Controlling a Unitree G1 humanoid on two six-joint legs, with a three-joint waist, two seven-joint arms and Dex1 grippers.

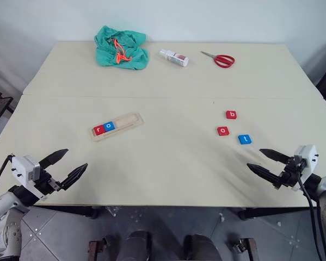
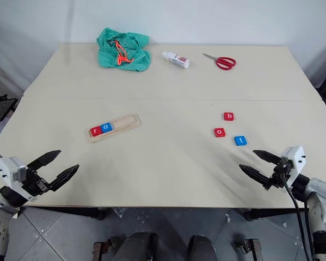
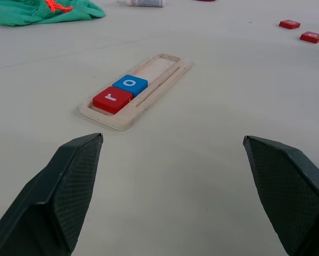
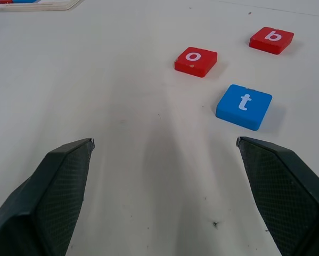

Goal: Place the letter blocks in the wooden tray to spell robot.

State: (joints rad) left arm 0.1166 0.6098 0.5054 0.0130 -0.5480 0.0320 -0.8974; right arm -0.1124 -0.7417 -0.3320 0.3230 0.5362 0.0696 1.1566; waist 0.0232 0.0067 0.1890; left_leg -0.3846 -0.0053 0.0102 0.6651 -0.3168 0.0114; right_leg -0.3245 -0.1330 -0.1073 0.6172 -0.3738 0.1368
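Pale table (image 1: 168,163) w/ seam running across, wooden tray (image 1: 131,123) lying left of centre, angled slightly, far end up-right. In tray: red r (image 1: 98,129) at near-left end, blue o (image 1: 109,126) touching it on the right; rest of tray bare, groove along its near long side. Three loose blocks on right half of table, well apart from tray: red b (image 1: 231,115) farthest back, red o (image 1: 222,131) nearer and a bit left of it, blue t (image 1: 244,139) nearest, just right of red o. None touching each other. All flat, letters up. Left gripper (image 1: 65,166) at near-left table edge, jaws wide apart, holding nothing, aimed fwd and inward toward tray; tray well ahead of fingertips in left wrist view, r and o blocks readable there. Right gripper (image 1: 267,163) at near-right edge, jaws wide apart, empty, aimed inward; blue t near, ahead of fingers (image 4: 63,181) in right wrist view, off toward one finger's side, red o and b beyond it. At far side of table: crumpled green cloth (image 1: 122,49) w/ orange cord (image 1: 120,53) on top, small white bottle (image 1: 173,57) lying on its side right of cloth, red-handled scissors (image 1: 220,58) further right. Far items well apart from tray and blocks.
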